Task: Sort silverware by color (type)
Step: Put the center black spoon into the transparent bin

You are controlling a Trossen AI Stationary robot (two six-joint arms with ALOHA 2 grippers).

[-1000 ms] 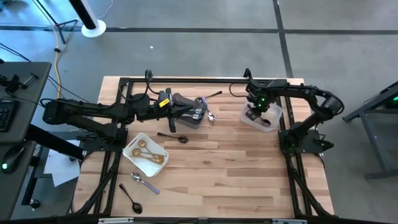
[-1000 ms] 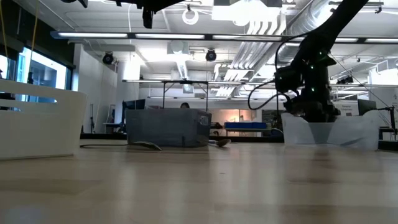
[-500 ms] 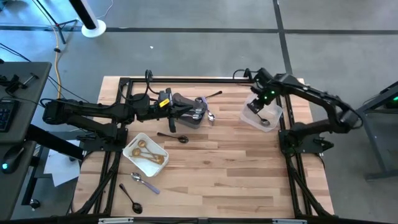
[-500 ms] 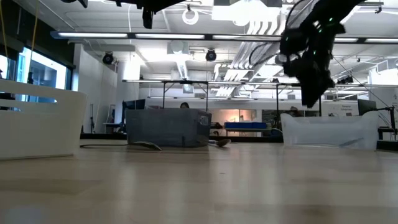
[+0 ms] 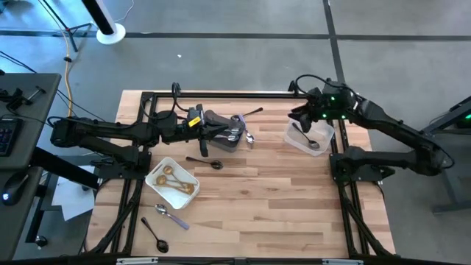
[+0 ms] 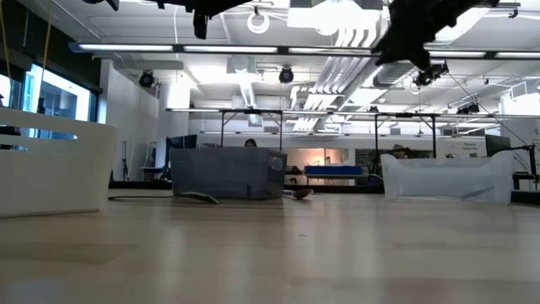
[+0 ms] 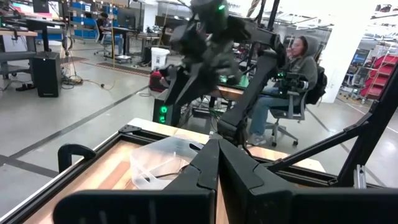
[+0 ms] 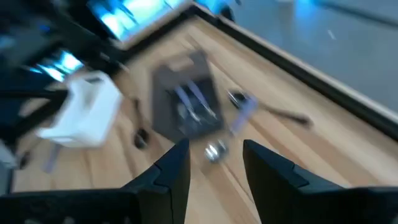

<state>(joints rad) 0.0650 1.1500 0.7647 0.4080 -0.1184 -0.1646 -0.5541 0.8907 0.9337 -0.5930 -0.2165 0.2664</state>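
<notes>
My right gripper (image 5: pixel 296 118) (image 8: pixel 216 163) hangs open, high over the far left corner of the clear tub (image 5: pixel 321 132) (image 6: pixel 447 177). A black spoon (image 5: pixel 313 143) lies in that tub. My left gripper (image 5: pixel 221 126) (image 7: pixel 217 158) is shut and hovers over the grey bin (image 5: pixel 234 145) (image 6: pixel 228 173), with nothing visible between its fingers. Gold spoons (image 5: pixel 173 180) lie in the white tray (image 5: pixel 158 193). On the bare table lie two black spoons, a lilac-handled piece (image 5: pixel 249 138), a lilac-handled spoon (image 5: pixel 171 214) and another black spoon (image 5: pixel 156 235).
A black frame (image 5: pixel 221 94) runs along the table's edges. The grey bin holds several pieces of silverware (image 8: pixel 193 106). The white tray (image 6: pixel 51 169) stands near the left edge. A seated person (image 7: pixel 298 62) shows beyond the table's right side. Bare wood (image 5: pixel 272 199) fills the near middle.
My right gripper has risen out of the clear tub to well above it, tipping so that it looks across the table toward the grey bin. A black spoon now shows lying in the tub.
</notes>
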